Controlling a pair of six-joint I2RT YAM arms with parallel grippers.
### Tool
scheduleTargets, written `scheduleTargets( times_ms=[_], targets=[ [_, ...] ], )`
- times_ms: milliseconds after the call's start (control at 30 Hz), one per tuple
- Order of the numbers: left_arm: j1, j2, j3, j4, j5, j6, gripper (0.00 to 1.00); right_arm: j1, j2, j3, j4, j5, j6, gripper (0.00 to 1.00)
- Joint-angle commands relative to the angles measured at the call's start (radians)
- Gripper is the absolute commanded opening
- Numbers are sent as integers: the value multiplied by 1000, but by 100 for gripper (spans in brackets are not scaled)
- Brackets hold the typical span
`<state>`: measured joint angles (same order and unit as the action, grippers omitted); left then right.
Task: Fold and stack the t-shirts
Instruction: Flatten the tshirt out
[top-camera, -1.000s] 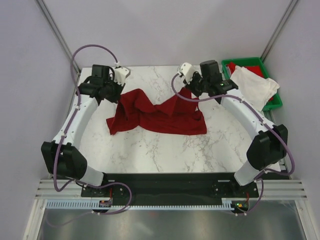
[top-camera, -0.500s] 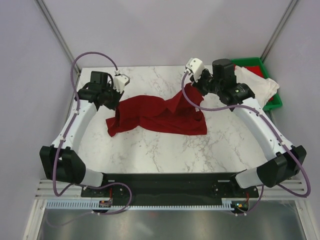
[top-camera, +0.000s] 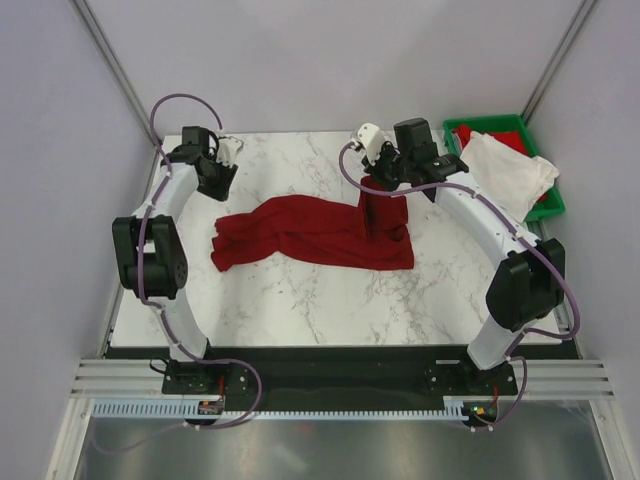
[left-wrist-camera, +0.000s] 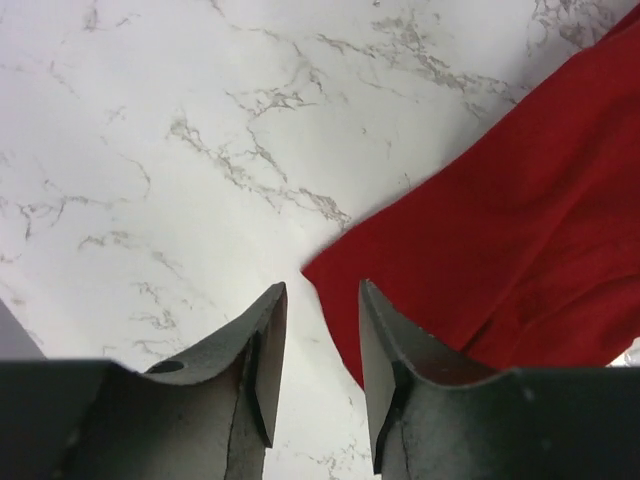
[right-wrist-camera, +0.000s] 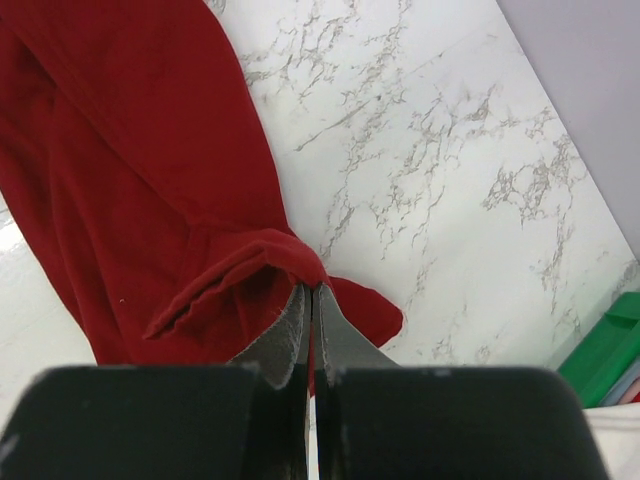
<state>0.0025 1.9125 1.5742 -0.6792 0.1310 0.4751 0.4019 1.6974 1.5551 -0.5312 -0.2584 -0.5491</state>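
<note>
Right tool (right-wrist-camera: 312, 300) pinched shut on red shirt (top-camera: 300, 232) edge, holds it raised off desk (top-camera: 300, 310), likely to spread it flat for folding. Left tool (left-wrist-camera: 320, 292) open, empty, shirt corner just ahead of its tips. White shirt (top-camera: 510, 170) in bin (top-camera: 548, 208), right of right tool.

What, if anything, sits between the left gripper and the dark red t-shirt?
Nothing visible does. The left gripper is open over the bare marble tabletop, and the nearest corner of the dark red t-shirt shows just beyond its fingertips with no other object between. The right gripper is shut on the shirt's other end.
</note>
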Motion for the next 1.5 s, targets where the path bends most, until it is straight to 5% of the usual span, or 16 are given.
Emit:
scheduleTargets(
  times_ms=[0, 100, 400, 1233, 1467],
  targets=[
    [-4, -67, -7, 24, -31, -52, 43, 0, -2, 56, 39, -28, 18, 0],
    [-4, -173, -151, 21, 36, -79, 55, 0, -19, 33, 42, -28, 18, 0],
    [-7, -348, -377, -16, 32, -112, 57, 2, -54, -23, 36, -27, 12, 0],
    [48, -198, -358, -34, 1, -104, 48, 2, -62, -52, 27, -27, -8, 0],
    [48, -173, -338, -42, 35, -108, 33, 2, -65, -56, 27, -24, -11, 0]
  ],
)
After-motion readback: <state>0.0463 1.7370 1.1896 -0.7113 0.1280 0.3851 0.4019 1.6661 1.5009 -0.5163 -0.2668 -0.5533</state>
